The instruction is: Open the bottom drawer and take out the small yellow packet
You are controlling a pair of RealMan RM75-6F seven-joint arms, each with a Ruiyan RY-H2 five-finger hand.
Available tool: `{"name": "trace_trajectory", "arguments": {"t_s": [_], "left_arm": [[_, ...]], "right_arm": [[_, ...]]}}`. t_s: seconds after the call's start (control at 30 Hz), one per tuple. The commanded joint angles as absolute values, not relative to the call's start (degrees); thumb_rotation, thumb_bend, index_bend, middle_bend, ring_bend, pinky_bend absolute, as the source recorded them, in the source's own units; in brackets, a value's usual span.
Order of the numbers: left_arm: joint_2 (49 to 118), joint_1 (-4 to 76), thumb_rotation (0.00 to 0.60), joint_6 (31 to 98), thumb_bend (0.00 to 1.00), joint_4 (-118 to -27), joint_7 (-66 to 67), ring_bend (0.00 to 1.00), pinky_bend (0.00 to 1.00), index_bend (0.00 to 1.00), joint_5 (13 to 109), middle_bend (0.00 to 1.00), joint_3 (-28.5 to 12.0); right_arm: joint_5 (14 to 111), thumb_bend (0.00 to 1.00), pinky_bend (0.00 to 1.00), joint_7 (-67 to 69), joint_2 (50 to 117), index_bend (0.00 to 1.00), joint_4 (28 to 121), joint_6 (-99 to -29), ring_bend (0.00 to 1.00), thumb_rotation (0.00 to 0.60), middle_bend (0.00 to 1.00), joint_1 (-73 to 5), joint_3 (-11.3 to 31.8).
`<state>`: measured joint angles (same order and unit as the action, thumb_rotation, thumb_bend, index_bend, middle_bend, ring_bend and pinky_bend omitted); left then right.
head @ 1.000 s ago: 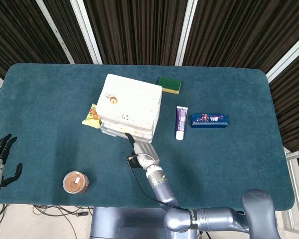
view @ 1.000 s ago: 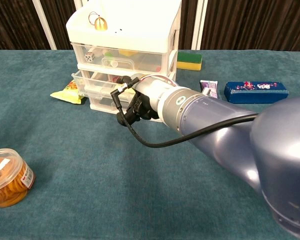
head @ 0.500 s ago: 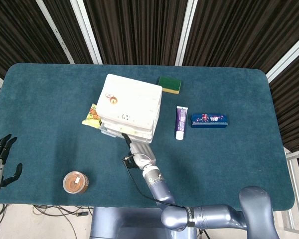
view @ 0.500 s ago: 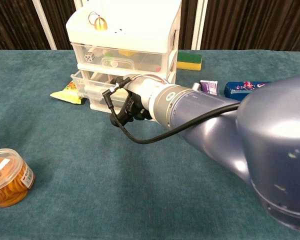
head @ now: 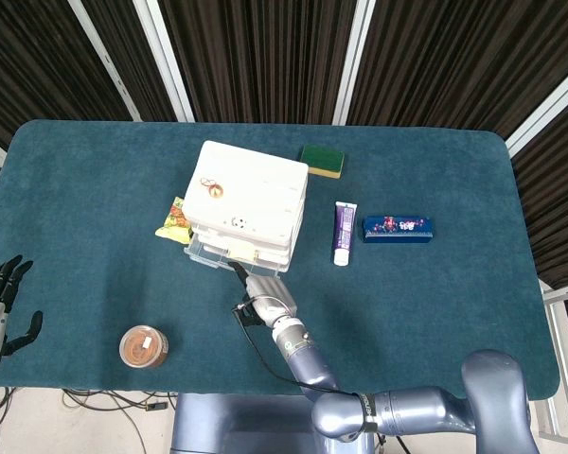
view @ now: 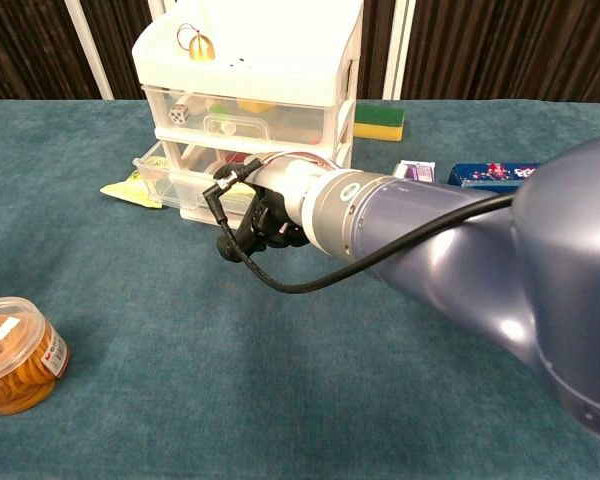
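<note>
I have the drawer unit (head: 246,203) near the table's (head: 95,170) middle, a drawer (view: 180,178) standing out from its front. My right hand (head: 250,280) sits just before that drawer, touching its front. A packet (head: 174,222) lies against the unit's left side. A sponge (head: 322,160) lies behind the unit to its right; a tube (head: 344,232) and then a box (head: 398,228) lie further right. A jar (head: 143,346) sits front left, and my left hand (head: 0,303) is over the table's left end.
</note>
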<state>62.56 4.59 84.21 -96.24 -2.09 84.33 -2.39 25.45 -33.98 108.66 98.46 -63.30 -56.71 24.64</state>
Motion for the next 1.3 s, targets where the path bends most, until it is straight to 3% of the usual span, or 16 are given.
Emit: {"name": "trace_trajectory", "arguments": {"t_s": [0.03,1.3], "left_arm": [[62.5,4.6,0.600,84.2,0.44,-96.2,-2.1,0.00,0.00,0.07,84.3,0.02,-2.4],[62.6,4.7,0.600,84.1,0.44,-96.2,-2.1,0.00,0.00,0.07,84.2,0.02,-2.4]], "right_arm": [[25.7,0.56,1.00,-33.8,108.5,0.10,98.7,-63.5,0.88,0.600,0.87,-56.8,24.3],[23.3,0.56,1.00,-33.5,105.5,0.16,103.8,-64.6,0.89,0.600,0.87,-58.1,21.3]]}}
